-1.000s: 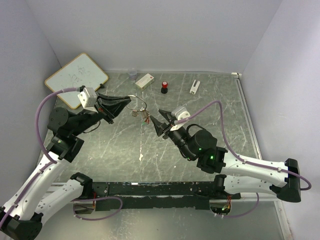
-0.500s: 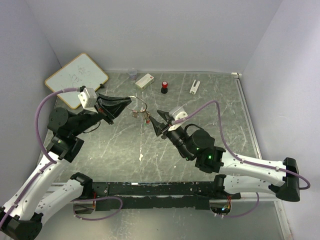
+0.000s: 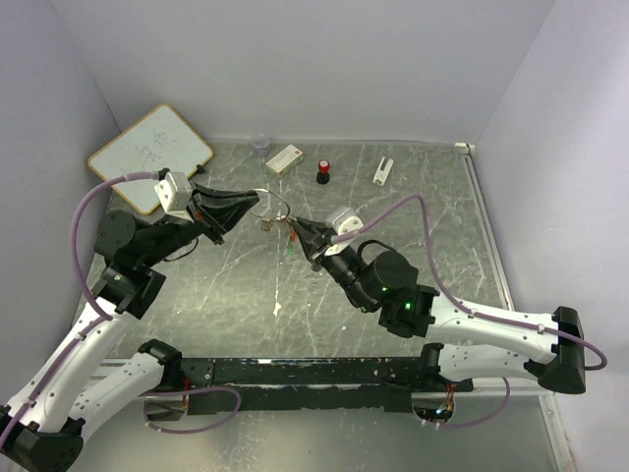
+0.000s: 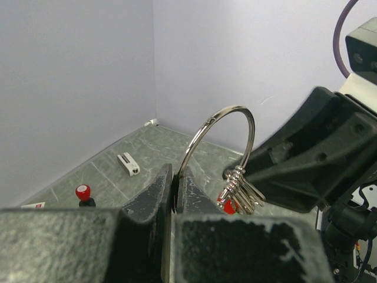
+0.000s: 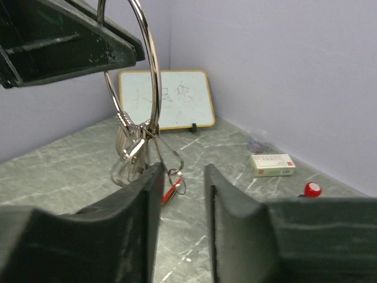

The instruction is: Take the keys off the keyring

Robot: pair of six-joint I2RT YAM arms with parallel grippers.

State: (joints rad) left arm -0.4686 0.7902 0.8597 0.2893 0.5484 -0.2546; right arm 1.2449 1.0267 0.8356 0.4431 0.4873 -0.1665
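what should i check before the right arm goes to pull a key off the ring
1. Hold of the left gripper on the keyring: ok, clamped shut on the wire.
2. Whether the keys hang off the table: ok, bunched low on the ring.
3. Line-up of the right gripper with the keys: ok, they hang at its gap.
4. A key pinched by the right gripper: not ok, jaws stand apart.
5. One key separated from the bunch: cannot tell.
6. Where the ring's split lies: cannot tell.

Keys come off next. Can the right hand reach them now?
Probably yes: the keys hang from the ring just ahead of the right hand, fingers parted, nothing between; the left hand pinches the ring's other side.
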